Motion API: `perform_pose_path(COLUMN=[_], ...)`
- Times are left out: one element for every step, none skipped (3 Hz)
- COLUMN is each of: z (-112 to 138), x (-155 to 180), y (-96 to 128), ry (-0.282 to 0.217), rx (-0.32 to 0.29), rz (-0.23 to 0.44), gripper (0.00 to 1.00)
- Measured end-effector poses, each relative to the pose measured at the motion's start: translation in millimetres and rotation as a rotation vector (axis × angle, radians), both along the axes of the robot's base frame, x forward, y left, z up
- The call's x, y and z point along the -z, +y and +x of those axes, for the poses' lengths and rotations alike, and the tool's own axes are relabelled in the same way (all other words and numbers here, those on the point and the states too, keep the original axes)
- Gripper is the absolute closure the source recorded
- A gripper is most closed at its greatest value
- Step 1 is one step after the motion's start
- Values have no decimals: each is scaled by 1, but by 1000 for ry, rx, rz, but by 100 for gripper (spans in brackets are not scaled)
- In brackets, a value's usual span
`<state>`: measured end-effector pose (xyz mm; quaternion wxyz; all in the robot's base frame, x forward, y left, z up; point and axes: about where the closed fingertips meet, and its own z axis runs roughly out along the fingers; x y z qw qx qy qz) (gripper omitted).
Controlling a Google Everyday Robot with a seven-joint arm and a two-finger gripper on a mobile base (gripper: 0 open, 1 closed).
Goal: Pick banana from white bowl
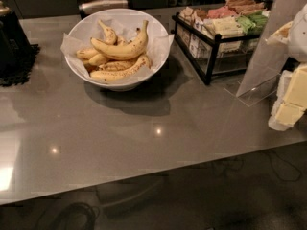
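The white bowl, lined with crinkled white paper, stands at the back left of the grey counter. The banana, the long thick curved bright yellow one, lies on top of the pile with its dark stem tip pointing up to the right. A thinner brown-speckled banana lies at the front of the bowl, and short stubby ones lie at its left. My gripper, white with pale yellow pads, hangs at the right edge of the camera view, far right of the bowl and over the counter.
A black wire rack of snack packets stands right of the bowl. A clear sign holder leans between the rack and my gripper. A dark appliance on a black mat is at the far left. The counter's front edge drops to a dark floor.
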<state>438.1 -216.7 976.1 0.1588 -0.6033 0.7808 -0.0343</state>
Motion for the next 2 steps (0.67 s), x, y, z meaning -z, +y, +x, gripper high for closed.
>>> perform_pose_path(z=[0, 19], x=[0, -6], y=[0, 15], ry=[0, -31], rx=[0, -52], rz=[0, 53], gripper=[0, 0])
